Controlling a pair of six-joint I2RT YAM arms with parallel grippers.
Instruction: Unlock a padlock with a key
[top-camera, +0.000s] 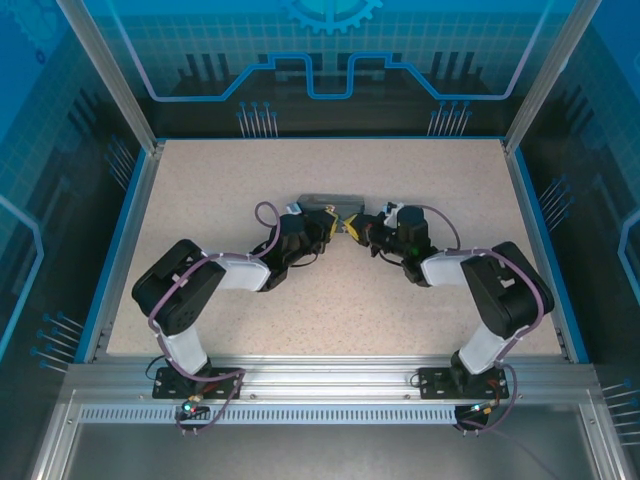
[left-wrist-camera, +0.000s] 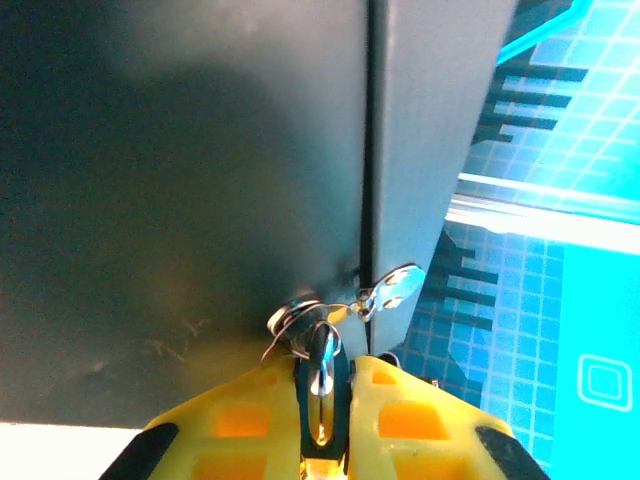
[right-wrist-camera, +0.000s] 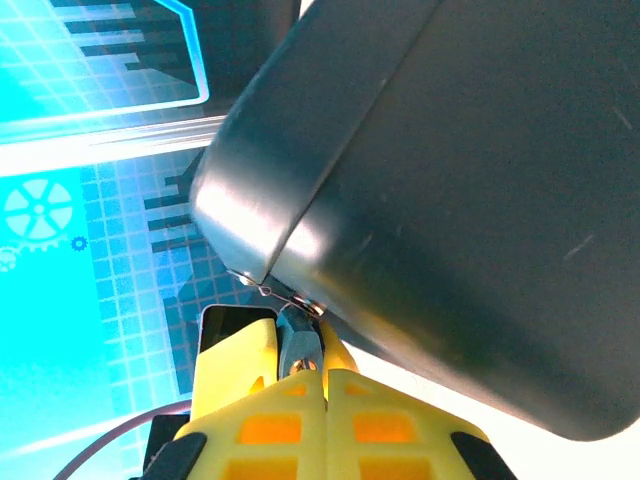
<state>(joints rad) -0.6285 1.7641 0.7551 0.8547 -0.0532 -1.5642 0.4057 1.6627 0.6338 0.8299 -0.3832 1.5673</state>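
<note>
Both arms meet at the middle of the speckled table (top-camera: 330, 310), their yellow tips nearly touching in front of a dark grey box (top-camera: 330, 197). In the left wrist view, the left gripper (left-wrist-camera: 322, 365) is clamped on the small bluish-grey padlock (left-wrist-camera: 320, 385), which stands upright between the fingers and points at the box's lower edge. A thin wire ring (left-wrist-camera: 292, 318) sits just above it, and a small metal latch sits off to the right at the box's seam. In the right wrist view, the right gripper (right-wrist-camera: 295, 352) is clenched shut beside the tiny bluish-grey padlock (right-wrist-camera: 298, 340), held against the rounded corner of the box.
</note>
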